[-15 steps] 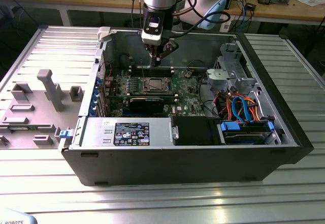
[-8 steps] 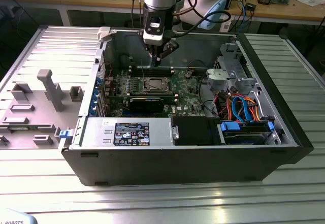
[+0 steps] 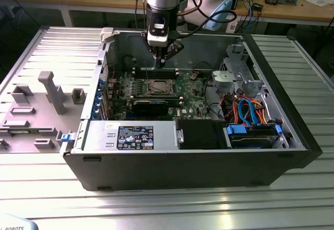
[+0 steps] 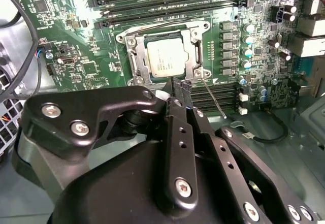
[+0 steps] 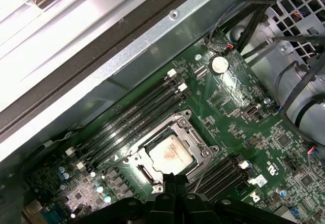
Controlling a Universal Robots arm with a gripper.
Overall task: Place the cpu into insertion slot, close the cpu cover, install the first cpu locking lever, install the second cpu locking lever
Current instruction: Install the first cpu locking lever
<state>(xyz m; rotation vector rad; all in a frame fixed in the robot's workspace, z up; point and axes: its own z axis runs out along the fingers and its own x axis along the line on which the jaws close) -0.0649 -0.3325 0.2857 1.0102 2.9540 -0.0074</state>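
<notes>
The cpu (image 4: 165,56) lies flat in the insertion slot (image 4: 127,37), silver-grey top facing up. Its sides are close to equal, so no long axis stands out. Its edges run square with the slot's rim. The cpu cover (image 4: 192,56) lies down over it, and the chip shows through the central window; in the first wrist view the cover (image 5: 133,159) likewise frames the chip (image 5: 170,154). The slot's recess and contacts are hidden under chip and cover.

From the slot's corner nearest the gripper (image 4: 180,88), a thin metal rod (image 4: 213,98) slants out across the long black memory slots (image 4: 216,89). Whether it is hooked down cannot be made out.

The gripper's fingertips (image 4: 175,86) hang just beside that same edge of the slot, drawn close together with nothing seen between them. The gripper's black body hides the green motherboard (image 4: 86,41) on that side of the slot.

In the exterior view the gripper (image 3: 158,63) points straight down, just above the slot (image 3: 156,87), inside the open computer case (image 3: 182,162).
</notes>
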